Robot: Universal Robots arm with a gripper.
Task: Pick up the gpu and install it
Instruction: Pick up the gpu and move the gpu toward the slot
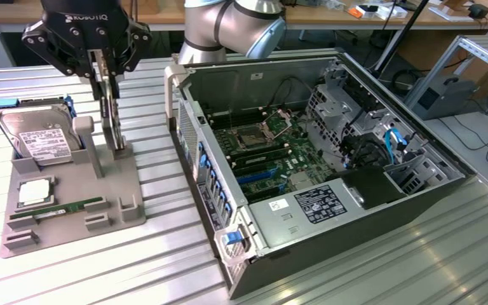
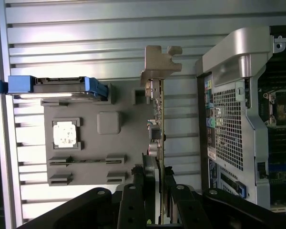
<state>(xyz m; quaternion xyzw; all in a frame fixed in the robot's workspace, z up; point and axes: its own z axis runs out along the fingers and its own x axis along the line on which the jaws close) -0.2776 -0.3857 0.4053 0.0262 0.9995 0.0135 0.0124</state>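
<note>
The black claw (image 1: 106, 71) was clamped on the top edge of the thin dark gpu card (image 1: 114, 121). The card stood on edge straight beneath it in the grey plastic holder (image 1: 74, 222), with the open computer case (image 1: 261, 63) to the exterior view's right.

gpu (image 2: 158, 114) end: hidden inside claw (image 2: 158, 171); arm (image 1: 231, 28): cut by top edge

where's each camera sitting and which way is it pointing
Exterior view: off the arm, raised, looking down on the grey plastic parts holder and open dark computer case; silver arm and black gripper show.
Wrist view: on the wrist, looking down along the dark flat gpu card clamped in the gripper; its fingers show.
Shared: gpu card, holder, case.
</note>
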